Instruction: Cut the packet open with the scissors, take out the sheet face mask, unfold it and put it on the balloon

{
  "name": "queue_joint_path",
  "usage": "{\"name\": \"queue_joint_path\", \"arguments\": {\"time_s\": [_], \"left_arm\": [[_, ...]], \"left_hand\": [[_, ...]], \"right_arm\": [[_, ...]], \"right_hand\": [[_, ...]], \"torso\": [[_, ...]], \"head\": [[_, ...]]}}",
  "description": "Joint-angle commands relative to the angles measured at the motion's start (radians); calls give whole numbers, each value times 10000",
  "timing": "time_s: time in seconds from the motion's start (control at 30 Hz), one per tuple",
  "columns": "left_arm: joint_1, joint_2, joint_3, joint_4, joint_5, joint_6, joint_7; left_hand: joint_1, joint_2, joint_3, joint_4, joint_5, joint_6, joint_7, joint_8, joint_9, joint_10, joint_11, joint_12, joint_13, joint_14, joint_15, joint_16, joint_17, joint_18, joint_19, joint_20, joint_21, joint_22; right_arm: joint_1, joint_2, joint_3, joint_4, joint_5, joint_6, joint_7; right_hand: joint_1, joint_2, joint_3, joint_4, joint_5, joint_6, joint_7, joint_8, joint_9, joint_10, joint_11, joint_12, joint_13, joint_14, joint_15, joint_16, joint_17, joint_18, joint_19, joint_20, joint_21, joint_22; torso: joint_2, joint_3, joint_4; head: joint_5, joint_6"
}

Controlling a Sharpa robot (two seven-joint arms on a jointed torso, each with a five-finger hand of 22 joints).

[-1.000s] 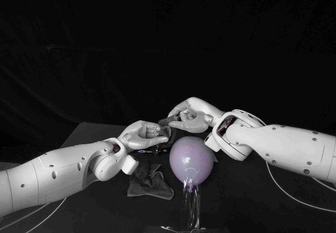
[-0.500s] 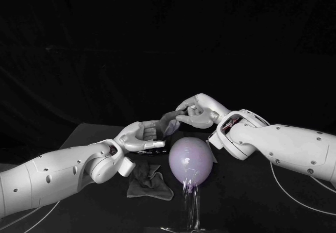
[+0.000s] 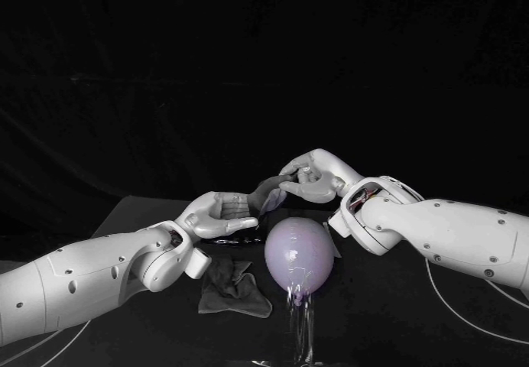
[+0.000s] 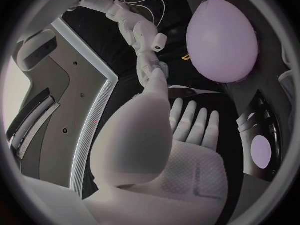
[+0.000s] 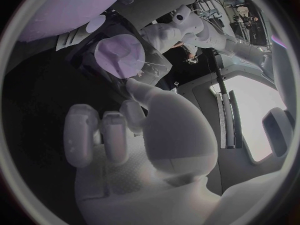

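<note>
Freed, the left hand (image 3: pixel 224 214) has let go and stayed palm-up above the worktop (image 3: pixel 141 211), its fingers (image 4: pixel 194 122) spread wide and holding nothing. The right hand (image 3: pixel 311 177) has moved a little aside and now carries the sheet face mask (image 3: pixel 270 194) alone, pinched between thumb and fingers. The mask is out in the open but apparently still folded, so unfolding looks to be the step in hand, and the empty left hand seems placed to take a lower edge. The mask hangs as a narrow strip, its long axis slanting down from the right hand toward the left fingertips; whether it touches them cannot be told. It hangs above and just behind the top of the purple balloon (image 3: pixel 300 254), which stands upright, narrow end down, not yet covered.
</note>
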State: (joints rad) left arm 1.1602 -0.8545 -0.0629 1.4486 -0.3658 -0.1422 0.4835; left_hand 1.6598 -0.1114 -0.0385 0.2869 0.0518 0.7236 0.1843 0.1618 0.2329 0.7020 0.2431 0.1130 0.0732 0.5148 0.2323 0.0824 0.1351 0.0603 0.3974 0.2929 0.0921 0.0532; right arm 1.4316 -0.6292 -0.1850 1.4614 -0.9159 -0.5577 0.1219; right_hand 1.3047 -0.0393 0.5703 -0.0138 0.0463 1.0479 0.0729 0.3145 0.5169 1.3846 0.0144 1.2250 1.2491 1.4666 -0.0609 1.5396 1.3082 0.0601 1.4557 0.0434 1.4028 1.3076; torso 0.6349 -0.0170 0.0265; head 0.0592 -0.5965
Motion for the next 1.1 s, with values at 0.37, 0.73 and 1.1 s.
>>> {"name": "queue_joint_path", "arguments": {"time_s": [0.37,0.73,1.1], "left_arm": [[22,476,14,4,-972,-2497,109],[26,664,15,10,-1261,-3347,-174],[27,623,16,47,-857,-3777,44]], "left_hand": [[426,502,259,-53,-36,1567,545,719,297,1901,-409,562,-3,2987,-515,1084,703,502,3206,-79,1148,450],[1623,1461,1525,-182,-24,2549,94,1130,349,3231,-884,624,-98,4139,-992,1594,933,1194,4181,-185,1681,602],[1313,901,3692,-192,-33,2997,-144,1393,500,4581,-1189,181,-96,5180,-1316,1600,958,1108,4360,-599,2824,1284]], "right_arm": [[-10,-32,6,200,-115,-127,-252],[-13,-110,6,397,-112,94,-262],[-12,-247,4,394,-234,337,-71]], "right_hand": [[-115,5,111,-36,28,-47,-27,372,921,251,-207,30,8,874,-50,70,1922,-176,101,19,50,1777],[-123,4,120,-43,28,-50,-27,379,925,251,-207,30,10,876,-50,72,1929,-177,106,19,56,1782],[-405,-218,133,-118,15,-467,51,347,952,-750,-131,-1826,-1537,635,2,-281,1052,12,-399,52,-731,1395]], "torso": [[0,11,-3],[5,-1,1],[-2,-8,0]], "head": [[9,-4],[10,46],[-12,74]]}}
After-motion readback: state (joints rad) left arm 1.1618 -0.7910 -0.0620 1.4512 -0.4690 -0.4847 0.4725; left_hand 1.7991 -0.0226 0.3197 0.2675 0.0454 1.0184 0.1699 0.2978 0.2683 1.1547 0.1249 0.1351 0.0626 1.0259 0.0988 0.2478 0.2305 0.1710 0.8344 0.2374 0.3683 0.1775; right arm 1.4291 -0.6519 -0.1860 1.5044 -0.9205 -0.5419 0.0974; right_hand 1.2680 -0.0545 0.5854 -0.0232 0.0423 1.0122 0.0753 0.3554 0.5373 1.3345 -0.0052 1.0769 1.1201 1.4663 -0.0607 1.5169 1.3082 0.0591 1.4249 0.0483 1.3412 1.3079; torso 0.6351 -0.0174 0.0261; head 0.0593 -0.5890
